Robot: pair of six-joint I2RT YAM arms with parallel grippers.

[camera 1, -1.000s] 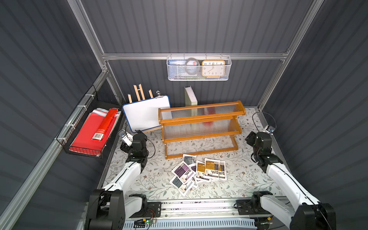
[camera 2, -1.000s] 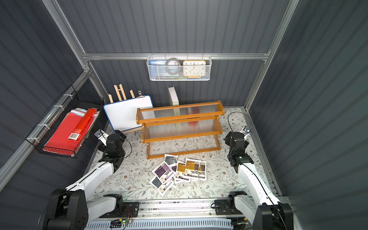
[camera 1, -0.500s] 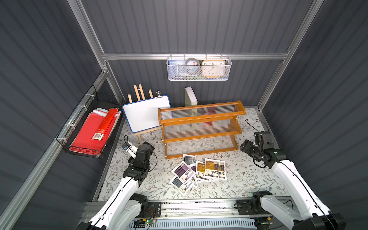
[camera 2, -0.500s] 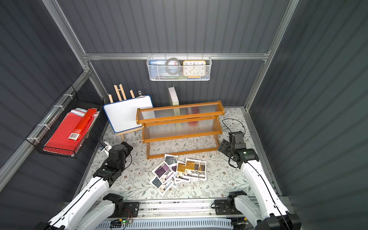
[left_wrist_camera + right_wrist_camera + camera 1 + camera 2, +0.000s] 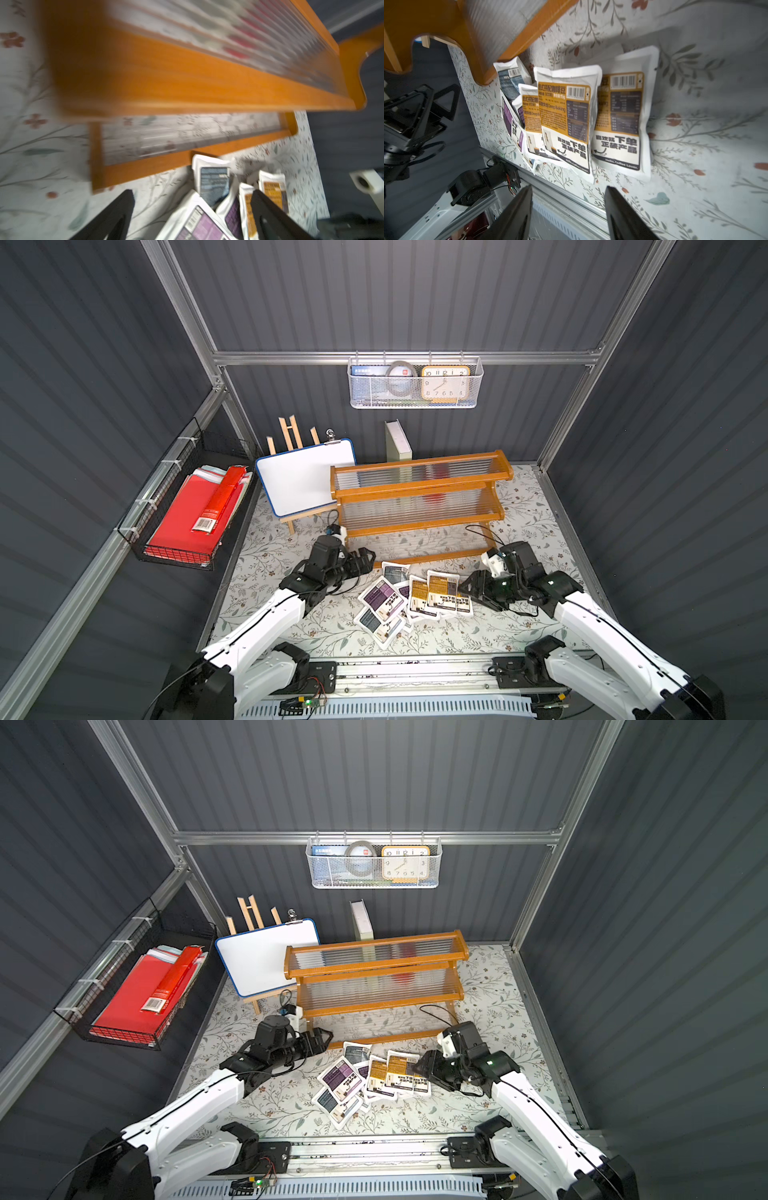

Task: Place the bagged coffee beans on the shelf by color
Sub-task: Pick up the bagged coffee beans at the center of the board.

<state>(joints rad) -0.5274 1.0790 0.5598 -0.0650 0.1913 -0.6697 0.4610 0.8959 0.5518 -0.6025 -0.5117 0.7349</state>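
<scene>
Both arms have swung in: the left hand point(image 5: 368, 562), spread wide, and the right hand point(image 5: 469, 589), fingers apart and empty, now flank the bagged coffee beans point(image 5: 415, 597), piled on the counter point(image 5: 291, 614) just in front of the shelf point(image 5: 419, 489). No pouch is shelved yet, and the first pick looks close.

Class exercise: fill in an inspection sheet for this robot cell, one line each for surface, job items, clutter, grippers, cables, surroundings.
Surface: floral mat, flat.
Job's things: coffee pouches overlapping in one pile before the shelf; its tiers hold no pouches.
Clutter: whiteboard on easel, file box, red folders in black wire basket, clock in mesh basket.
Grippers: left gripper open, empty; right gripper open, empty, facing the yellow pouches.
Cables: black cable looped by the shelf's foot.
Surroundings: dark ribbed walls, aluminium frame.
</scene>
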